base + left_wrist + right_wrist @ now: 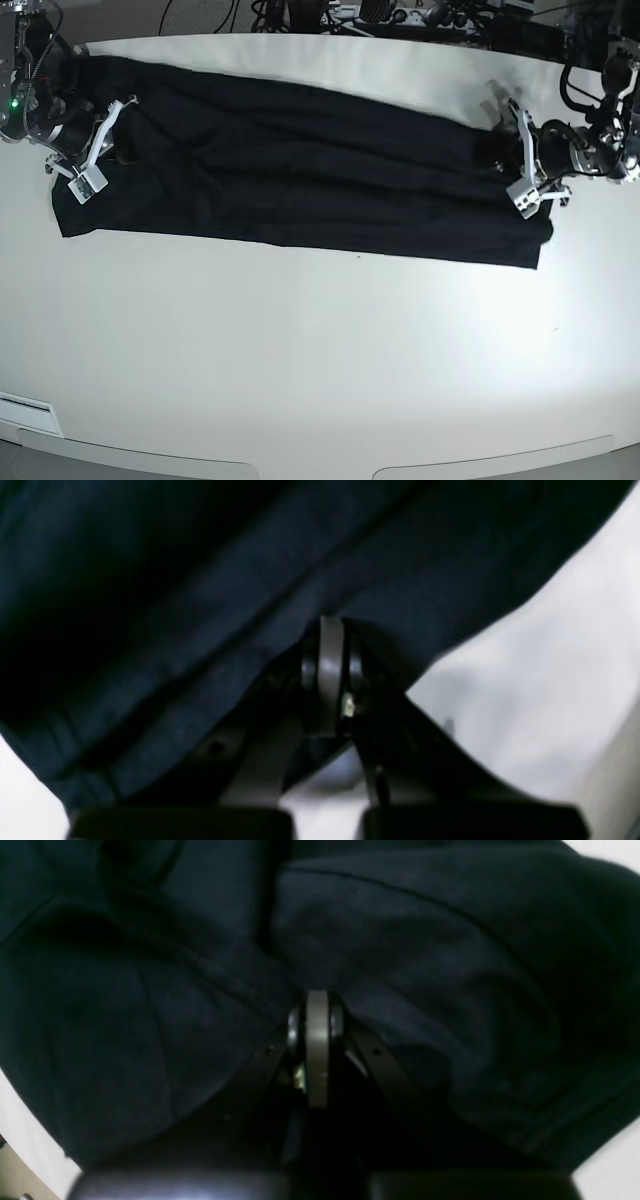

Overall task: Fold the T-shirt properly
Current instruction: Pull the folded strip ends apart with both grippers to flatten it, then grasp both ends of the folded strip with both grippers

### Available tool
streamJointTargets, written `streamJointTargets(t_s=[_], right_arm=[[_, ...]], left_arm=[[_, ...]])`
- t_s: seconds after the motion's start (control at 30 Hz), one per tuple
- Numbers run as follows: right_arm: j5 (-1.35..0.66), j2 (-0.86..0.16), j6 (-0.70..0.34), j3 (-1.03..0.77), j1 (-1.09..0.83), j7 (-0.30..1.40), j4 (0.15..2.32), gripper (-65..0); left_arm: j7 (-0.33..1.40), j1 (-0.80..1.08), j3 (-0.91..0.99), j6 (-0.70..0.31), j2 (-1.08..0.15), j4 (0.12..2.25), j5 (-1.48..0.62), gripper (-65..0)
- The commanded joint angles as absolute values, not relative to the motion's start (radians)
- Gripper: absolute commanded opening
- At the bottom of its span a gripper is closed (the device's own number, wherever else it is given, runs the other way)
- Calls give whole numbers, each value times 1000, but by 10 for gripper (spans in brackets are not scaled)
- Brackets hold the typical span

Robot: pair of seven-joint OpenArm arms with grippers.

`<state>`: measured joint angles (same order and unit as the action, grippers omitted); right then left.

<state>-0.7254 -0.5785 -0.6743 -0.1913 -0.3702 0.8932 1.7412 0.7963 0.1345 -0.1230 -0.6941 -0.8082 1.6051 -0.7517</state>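
The black T-shirt (300, 170) lies in a long flat band across the far half of the white table (320, 350). My left gripper (497, 150) is at its right end in the base view. In the left wrist view the gripper (325, 630) is shut, with the T-shirt (200, 605) pinched at the fingertips and draped over them. My right gripper (118, 148) is at the left end. In the right wrist view it (317, 1002) is shut on the bunched, wrinkled T-shirt (425, 965).
Dark cables and equipment (400, 15) crowd the table's back edge. The table's curved front edge (300, 462) runs along the bottom of the base view. A bare white surface stretches between the shirt and that edge.
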Motion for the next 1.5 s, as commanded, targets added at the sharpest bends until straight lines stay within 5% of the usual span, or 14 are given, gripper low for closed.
streamJointTargets(t_s=[0.0,0.37,0.73,1.03,1.27,1.47], right_arm=[[-706,-593,-669,-196,-367,902,1745,-650],[-702,-594,-669,-197,-250,941,1745,-650],[-707,-597,-626,-197,-160,1000,1752,-650],[-709,-597,-590,-198,-149,1000,1808,-650],[-702,-599,-590,-219,-153,1029,1813,-650],[-757,-599,-576,-321,-152,1047,1813,-650]], left_arm=[[883,121,-131,-682,-798,1576,-664,-650],[1076,71,-131,-684,-759,1553,-776,-650],[1184,71,-131,-627,-942,1691,-1138,-650],[1181,66,-63,-626,-981,1808,-1158,-650],[1176,89,242,-525,-968,1782,-1157,-650],[1185,121,530,-450,-806,1481,-1188,-650]])
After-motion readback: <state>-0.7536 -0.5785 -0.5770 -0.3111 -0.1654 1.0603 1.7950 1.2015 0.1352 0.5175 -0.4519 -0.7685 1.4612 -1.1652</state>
